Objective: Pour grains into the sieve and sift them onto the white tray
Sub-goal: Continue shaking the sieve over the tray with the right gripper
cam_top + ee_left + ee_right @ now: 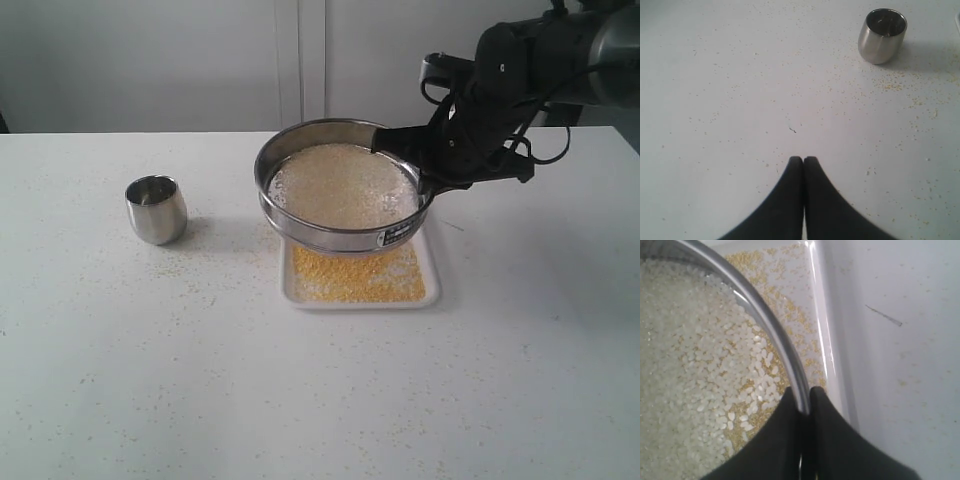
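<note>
One sieve [322,236], one tray [431,272], one cup [156,210]

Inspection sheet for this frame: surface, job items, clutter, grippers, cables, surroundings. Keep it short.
Surface: white table, with stray grains scattered on it, thickest near the cup.
Job's things: sieve over the white tray, contact between them unclear; pale grains lie in the sieve and yellow grains on the tray.
Clutter: steel cup upright, off to the sieve's left, apart from it; no grains seen inside.
Grippers: right gripper shut on the sieve's rim; left gripper shut, empty, above bare table.
Cables: dark cables loop at the right arm's wrist, clear of the sieve.
Surroundings: plain pale wall behind the table; nothing else seen.
</note>
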Tool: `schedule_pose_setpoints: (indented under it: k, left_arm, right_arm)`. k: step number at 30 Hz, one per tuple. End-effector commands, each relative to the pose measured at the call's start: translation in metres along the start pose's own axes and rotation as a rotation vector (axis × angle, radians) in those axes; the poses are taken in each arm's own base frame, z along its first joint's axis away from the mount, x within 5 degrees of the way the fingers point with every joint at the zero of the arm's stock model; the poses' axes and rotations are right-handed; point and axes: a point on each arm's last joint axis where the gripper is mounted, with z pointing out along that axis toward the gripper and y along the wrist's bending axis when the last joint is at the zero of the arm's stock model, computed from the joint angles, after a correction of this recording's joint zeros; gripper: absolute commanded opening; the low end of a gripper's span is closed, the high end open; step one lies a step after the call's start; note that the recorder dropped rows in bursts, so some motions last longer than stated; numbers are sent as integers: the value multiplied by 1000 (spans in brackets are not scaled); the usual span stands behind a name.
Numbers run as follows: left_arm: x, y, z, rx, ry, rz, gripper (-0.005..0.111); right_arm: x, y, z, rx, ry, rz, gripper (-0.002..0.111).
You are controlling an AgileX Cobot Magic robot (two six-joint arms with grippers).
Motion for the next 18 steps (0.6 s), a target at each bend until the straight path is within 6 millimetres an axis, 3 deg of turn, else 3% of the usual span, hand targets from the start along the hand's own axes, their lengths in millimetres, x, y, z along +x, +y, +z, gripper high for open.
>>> schedule_pose_setpoints:
  k: [1, 14, 18]
  left_arm:
    - [2, 0, -1, 3, 3, 1, 0]
    - [2, 0, -1, 3, 3, 1, 0]
    - [2, 0, -1, 3, 3, 1, 0]
  right_arm:
    - [-3, 2, -10, -19, -22, 26, 0]
    - [2, -1, -18, 11, 40, 25, 0]
    - [0, 0, -34, 4, 25, 25, 0]
